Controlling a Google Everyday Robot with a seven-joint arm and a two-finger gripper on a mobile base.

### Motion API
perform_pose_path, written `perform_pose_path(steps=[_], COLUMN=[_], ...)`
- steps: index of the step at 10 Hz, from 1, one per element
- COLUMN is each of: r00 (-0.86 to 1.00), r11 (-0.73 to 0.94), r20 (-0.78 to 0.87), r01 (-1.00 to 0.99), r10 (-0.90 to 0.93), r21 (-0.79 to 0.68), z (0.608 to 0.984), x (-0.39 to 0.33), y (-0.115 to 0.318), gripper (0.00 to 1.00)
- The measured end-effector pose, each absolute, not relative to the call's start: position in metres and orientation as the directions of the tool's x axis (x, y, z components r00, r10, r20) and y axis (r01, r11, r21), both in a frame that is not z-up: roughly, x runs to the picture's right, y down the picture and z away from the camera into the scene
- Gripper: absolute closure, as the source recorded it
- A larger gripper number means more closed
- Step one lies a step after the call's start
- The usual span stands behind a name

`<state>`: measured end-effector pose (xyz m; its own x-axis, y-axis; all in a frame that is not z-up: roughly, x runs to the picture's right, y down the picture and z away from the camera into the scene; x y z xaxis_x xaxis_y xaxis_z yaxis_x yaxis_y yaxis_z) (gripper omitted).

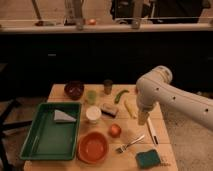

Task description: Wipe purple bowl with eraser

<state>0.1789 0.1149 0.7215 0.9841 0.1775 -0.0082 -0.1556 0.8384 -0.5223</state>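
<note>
Tech A: Dark cabinet fronts run behind a wooden counter (120,163). State the condition of the jaws.

Tech B: The jaws are spread wide with nothing between them. They point down from the tip of the white arm (156,85). They hang over the right half of the counter, and no contact with any item can be made out.

Tech A: Nearest items?

Tech B: A yellow banana-like piece (130,107) lies just beside the jaws, on their left in view. A white utensil (151,134) lies just in front of them, and a green pepper (120,96) lies behind the yellow piece.

Tech A: Task items?

Tech B: The eraser (109,110) lies flat at mid-counter. It is left of the jaws in view and apart from them, next to a white cup (92,114). The purple bowl (74,90) stands upright near the rear left corner, well apart from the jaws. A small green cup (91,96) stands between bowl and eraser.

Tech A: Remaining items?

Tech B: In the front row are an orange bowl (93,147), a red-orange fruit (115,130), a fork (129,145) and a teal sponge (148,158) at the front right corner. A green tray (35,142) fills the left side and holds a folded grey cloth (63,116).
</note>
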Motion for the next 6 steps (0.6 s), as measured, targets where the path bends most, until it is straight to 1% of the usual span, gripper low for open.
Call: perform_pose_path(steps=[1, 3, 6], r00=[0.973, 0.961, 0.960], r11=[0.833, 0.820, 0.819], r20=[0.030, 0.074, 0.072], r01=[-0.178, -0.187, -0.190], r10=[0.227, 0.268, 0.270], r21=[-0.523, -0.540, -0.541], z=[0.730, 0.742, 0.741], x=[0.181, 0.175, 0.177], y=[0.114, 0.113, 0.114], gripper=[0.20, 0.20, 0.20])
